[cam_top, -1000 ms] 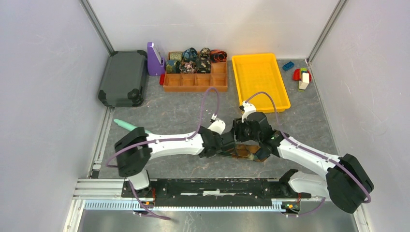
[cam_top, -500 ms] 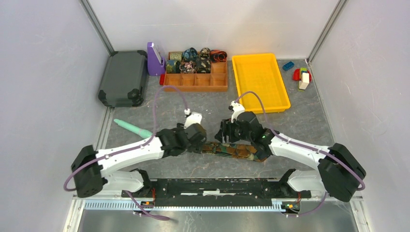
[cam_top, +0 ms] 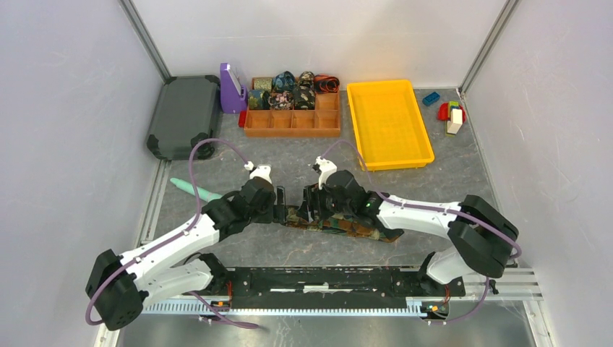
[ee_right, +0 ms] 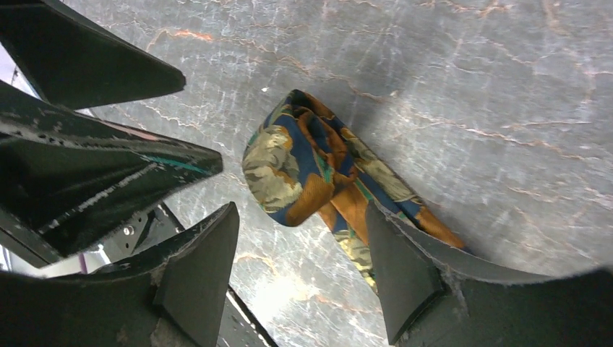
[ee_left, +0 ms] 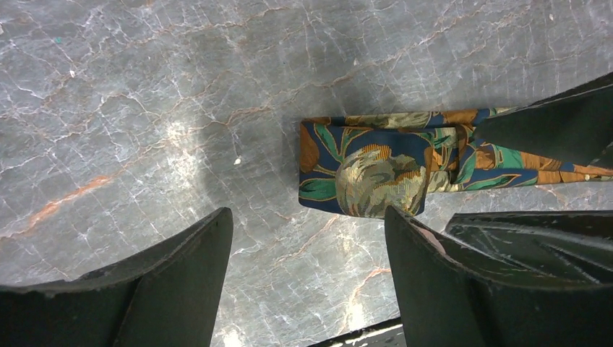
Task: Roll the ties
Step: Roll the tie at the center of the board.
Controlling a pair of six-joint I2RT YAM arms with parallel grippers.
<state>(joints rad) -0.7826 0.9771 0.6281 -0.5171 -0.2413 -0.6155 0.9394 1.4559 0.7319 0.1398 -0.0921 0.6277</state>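
Shifting leftward along the tie, both arms have let go. The left end effector and right end effector are now spread and empty. The tie's folded end lies flat on the table, so rolling has barely begun.

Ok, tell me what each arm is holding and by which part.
Nothing is held. The left gripper and right gripper both have their fingers spread open over the folded end of the blue-and-orange floral fabric necktie, closed on no part of it.
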